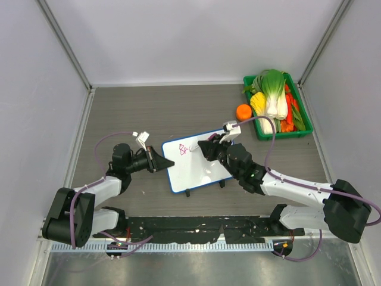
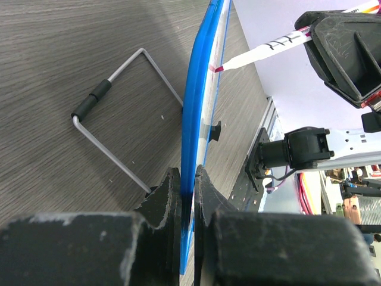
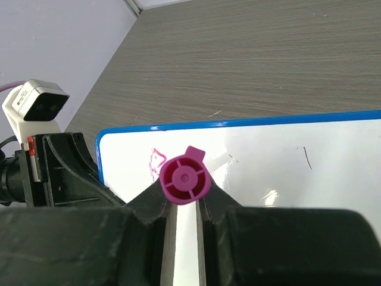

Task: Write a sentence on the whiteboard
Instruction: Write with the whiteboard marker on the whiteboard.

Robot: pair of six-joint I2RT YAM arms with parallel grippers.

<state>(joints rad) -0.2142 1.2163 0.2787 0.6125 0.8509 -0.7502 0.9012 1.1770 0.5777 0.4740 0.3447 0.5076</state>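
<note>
The whiteboard, white with a blue frame, stands tilted at the table's middle on two black feet. My left gripper is shut on its left edge; the left wrist view shows the blue frame edge-on between my jaws. My right gripper is shut on a pink marker, whose end cap faces the right wrist camera. The marker tip touches the board near its top left. The sentence is only a first pink letter, also in the right wrist view, and the start of a second.
A green basket of vegetables sits at the back right, with an orange beside it. The board's wire stand rests on the table behind it. Grey walls close in the left, back and right.
</note>
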